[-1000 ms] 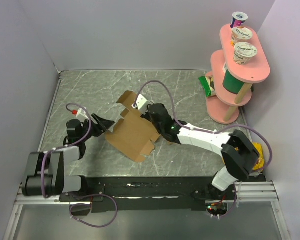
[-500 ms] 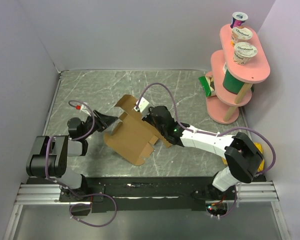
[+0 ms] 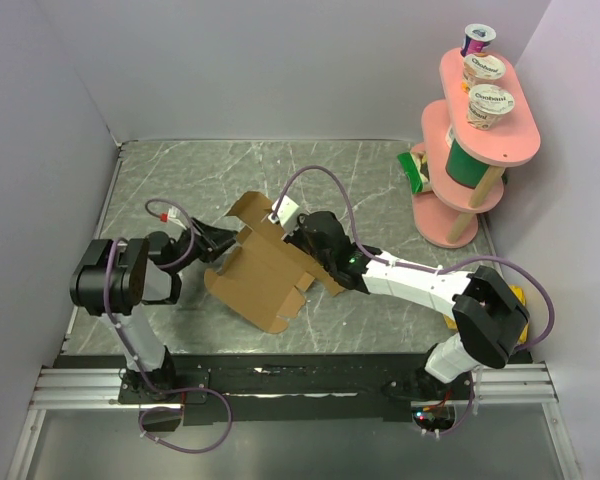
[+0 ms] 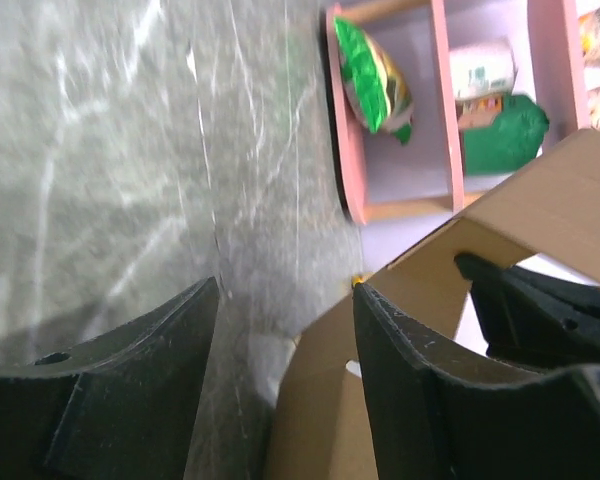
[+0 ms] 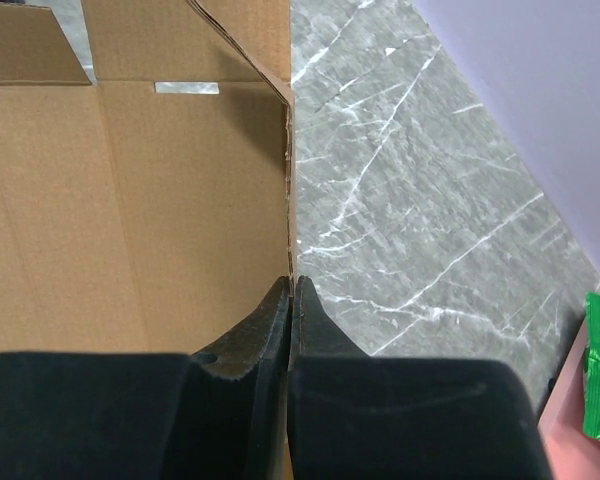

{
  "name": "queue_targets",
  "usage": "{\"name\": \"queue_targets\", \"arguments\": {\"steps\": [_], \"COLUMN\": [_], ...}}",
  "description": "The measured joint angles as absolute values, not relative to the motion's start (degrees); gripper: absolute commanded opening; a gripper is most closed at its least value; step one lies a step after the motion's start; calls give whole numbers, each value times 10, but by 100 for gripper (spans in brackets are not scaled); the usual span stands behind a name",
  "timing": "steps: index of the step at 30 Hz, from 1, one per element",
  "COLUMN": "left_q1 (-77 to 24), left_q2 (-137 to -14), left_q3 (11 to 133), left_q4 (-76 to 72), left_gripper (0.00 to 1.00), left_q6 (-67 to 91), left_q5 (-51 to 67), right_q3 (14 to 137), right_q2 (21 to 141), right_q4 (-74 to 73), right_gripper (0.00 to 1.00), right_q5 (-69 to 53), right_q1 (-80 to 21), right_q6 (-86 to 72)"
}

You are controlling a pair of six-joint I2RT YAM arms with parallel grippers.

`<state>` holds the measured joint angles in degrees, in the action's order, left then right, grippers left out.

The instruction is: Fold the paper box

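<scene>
The paper box (image 3: pixel 265 275) is a brown die-cut cardboard sheet, partly raised off the marble table, with flaps standing at its far end. My right gripper (image 3: pixel 298 238) is shut on the box's right edge; in the right wrist view the fingertips (image 5: pixel 291 282) pinch the thin cardboard wall (image 5: pixel 130 200). My left gripper (image 3: pixel 220 243) is at the box's left flap. In the left wrist view it (image 4: pixel 285 290) stands open, with the cardboard (image 4: pixel 330 400) lying between the fingers against the right one and a gap to the left one.
A pink three-tier stand (image 3: pixel 470 150) at the back right carries yogurt cups (image 3: pixel 490 105) and a green bag (image 3: pixel 413 170). A yellow object (image 3: pixel 520 305) lies by the right arm's base. Grey walls close the table on the left, back and right.
The left arm has swung up and its gripper has moved right onto the box's left flap, with jaws slightly narrower. The box has shifted a little left. The right gripper keeps its grip.
</scene>
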<state>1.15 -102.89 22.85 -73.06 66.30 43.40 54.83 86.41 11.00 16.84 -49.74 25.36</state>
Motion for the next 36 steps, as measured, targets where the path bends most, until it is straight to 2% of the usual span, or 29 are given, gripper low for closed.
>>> {"name": "queue_targets", "arguments": {"steps": [18,27,32,36], "left_q1": [-20,-20,-35,-53], "left_q2": [-1075,-959,-948,-970], "left_q3": [218,212,218,218], "left_q4": [-735,-737,-748,-748], "left_gripper": [65,70,68,62], "left_q6": [731,690,660,651], "left_q5": [472,441,439,441], "right_q3": [549,552,552,552], "right_q2": [864,865,865,865], "right_q4": [97,93,93,93], "right_gripper": [0,0,0,0], "right_q5": [164,164,164,164], "right_q1": [-497,-497,-497,-497], "right_q6": [254,259,260,260]}}
